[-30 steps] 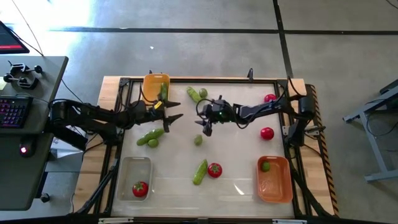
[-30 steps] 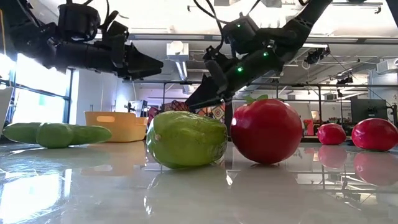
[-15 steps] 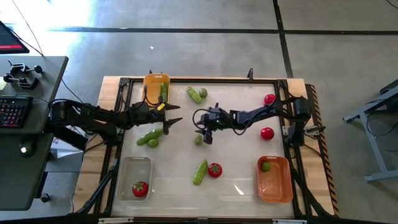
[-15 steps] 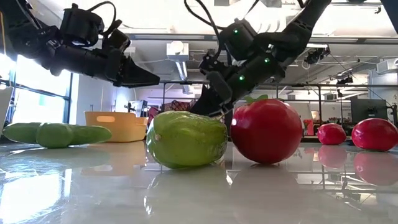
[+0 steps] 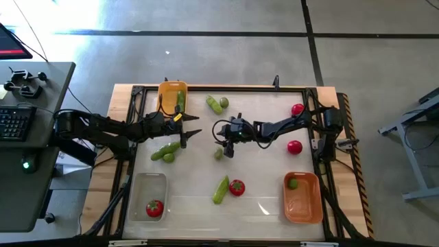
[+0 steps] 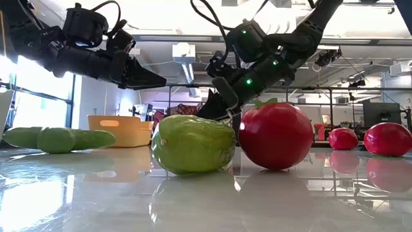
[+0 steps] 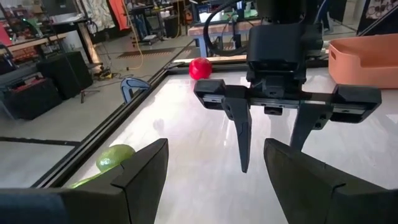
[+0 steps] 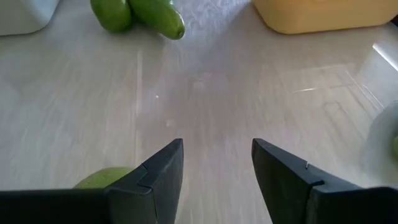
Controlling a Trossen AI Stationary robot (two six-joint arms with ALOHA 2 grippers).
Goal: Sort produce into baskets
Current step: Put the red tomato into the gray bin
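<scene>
Green lime is seen at mid-table, just beside the right gripper, whose fingers are spread and empty above it. The left gripper is held open and empty near the cucumbers. One cucumber lies in the yellow bin, a tomato in the clear bin, a lime in the orange bin.
</scene>
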